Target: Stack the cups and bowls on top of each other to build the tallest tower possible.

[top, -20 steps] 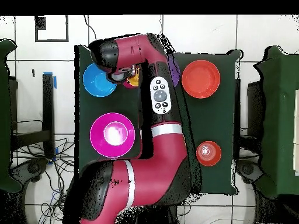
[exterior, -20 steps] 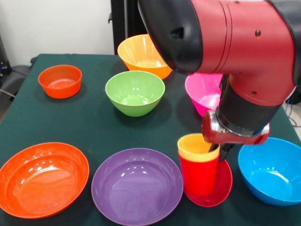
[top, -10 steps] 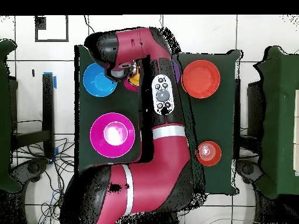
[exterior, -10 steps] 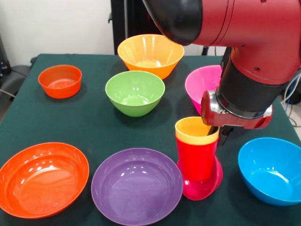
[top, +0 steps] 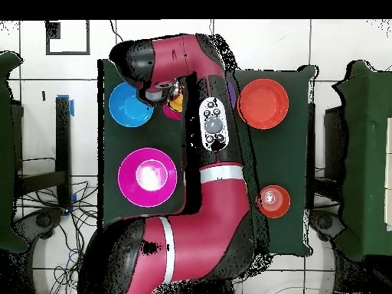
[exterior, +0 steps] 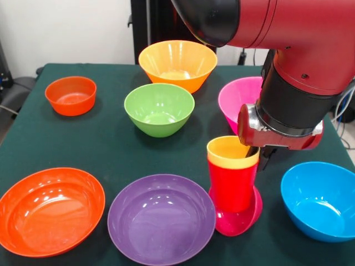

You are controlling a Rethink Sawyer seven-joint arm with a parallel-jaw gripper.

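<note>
- Since a second ago: red cup (exterior: 233, 185) with yellow cup (exterior: 232, 153) nested inside has lifted, and the crimson-pink bowl (exterior: 237, 215) under it now tilts instead of lying flat.
- Stack sits near the bench's front edge, between purple bowl (exterior: 161, 218) and blue bowl (exterior: 320, 199).
- Risk, your call: the tilted bowl could slip off.
- Gripper (exterior: 254, 153) reaches into the yellow cup's rim; can't tell its opening.

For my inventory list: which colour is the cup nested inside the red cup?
Yellow; clearest in the front view.
</note>
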